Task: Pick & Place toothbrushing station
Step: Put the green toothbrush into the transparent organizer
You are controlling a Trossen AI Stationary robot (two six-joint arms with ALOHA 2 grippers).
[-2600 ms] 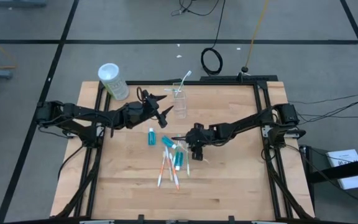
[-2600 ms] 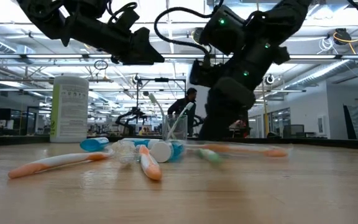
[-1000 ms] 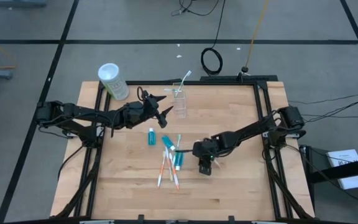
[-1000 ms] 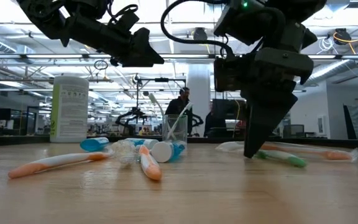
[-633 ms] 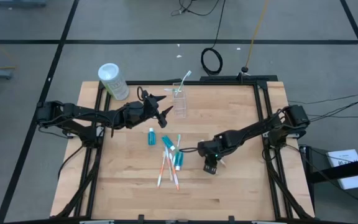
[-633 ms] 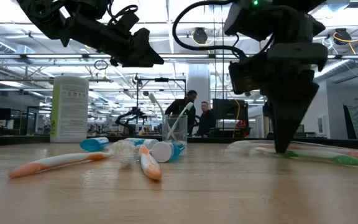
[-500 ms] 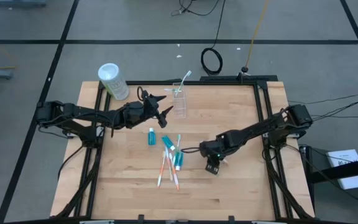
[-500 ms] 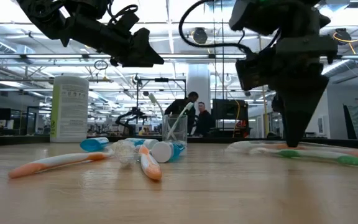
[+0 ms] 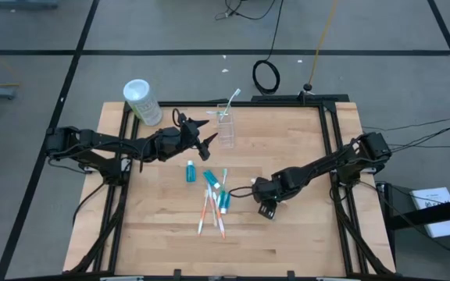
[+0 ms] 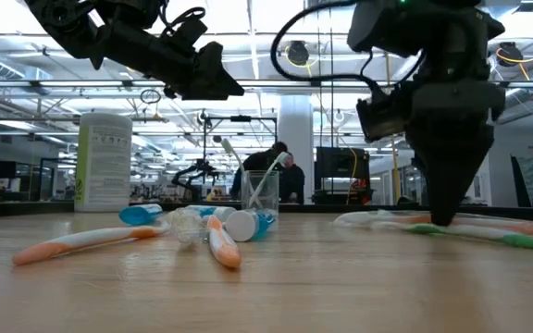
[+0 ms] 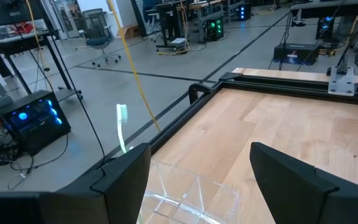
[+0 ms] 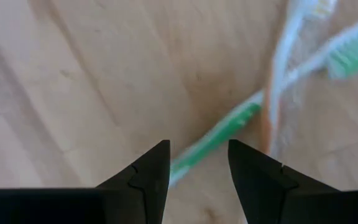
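Note:
My right gripper (image 9: pixel 266 206) (image 12: pixel 199 146) points down at the table right of the brush pile, fingers slightly open. A green-handled toothbrush (image 12: pixel 219 142) (image 10: pixel 489 236) runs into the gap between its fingertips. An orange-accented brush (image 12: pixel 267 127) (image 10: pixel 502 225) lies flat beside it. My left gripper (image 9: pixel 206 140) (image 11: pixel 199 149) hangs open and empty above the table, just left of the clear cup (image 9: pixel 225 129) (image 11: pixel 188 199). Two toothbrushes stand in the cup. Several brushes (image 9: pixel 212 211) and blue tubes (image 9: pixel 190 172) lie mid-table. My right gripper comes from above with a finger on either side of the green-handled toothbrush's handle (image 12: pixel 188 167), fingers across it. The brush lies flat on the table. Whether a finger touches it I cannot tell.
A white canister with green print (image 9: pixel 141 101) (image 10: pixel 103 162) stands at the table's far left corner. Bare wood (image 9: pixel 303 234) lies to the right of and in front of my right gripper. People show in the room beyond the table in the low view.
My right gripper has gone a little toward the table's right edge, still pointing down at the table. The green-handled and orange-accented toothbrushes have slid along the table the same way, away from the pile.

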